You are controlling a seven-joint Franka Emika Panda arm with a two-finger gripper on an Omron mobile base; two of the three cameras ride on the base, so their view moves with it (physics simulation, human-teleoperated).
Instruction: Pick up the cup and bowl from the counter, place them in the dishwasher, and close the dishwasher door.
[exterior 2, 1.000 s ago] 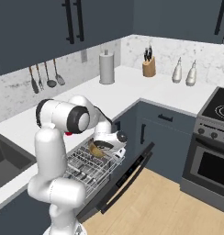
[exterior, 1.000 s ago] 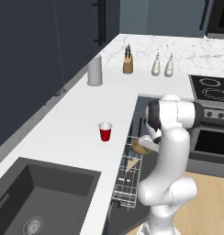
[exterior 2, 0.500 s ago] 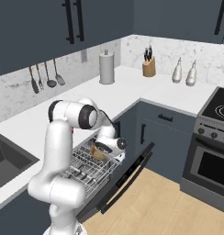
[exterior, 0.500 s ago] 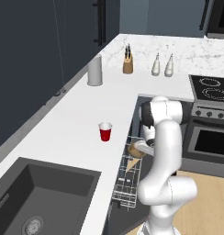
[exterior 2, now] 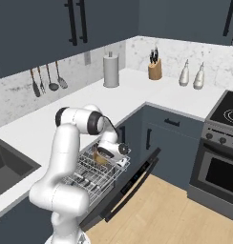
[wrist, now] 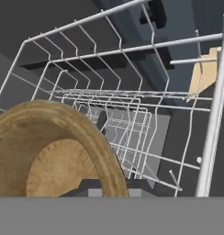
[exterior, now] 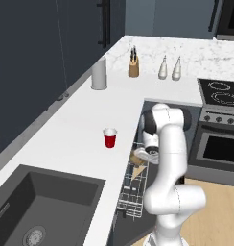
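Bowl (wrist: 54, 151) sits pinched in our nearly closed hand (exterior 2: 109, 151), tilted on edge just above the dishwasher's rack (exterior 2: 97, 174) for slotting in, while cup (exterior: 110, 138) waits on the counter (exterior: 66, 134).

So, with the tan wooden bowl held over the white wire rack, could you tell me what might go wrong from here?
1. The tan wooden bowl hangs tilted in the gripper; released so, it may roll or wedge crooked in the white wire rack.
2. The rack is pulled out over the open dishwasher door; the arm could snag its wires on withdrawal.
3. The red cup sits on the counter, not yet loaded.
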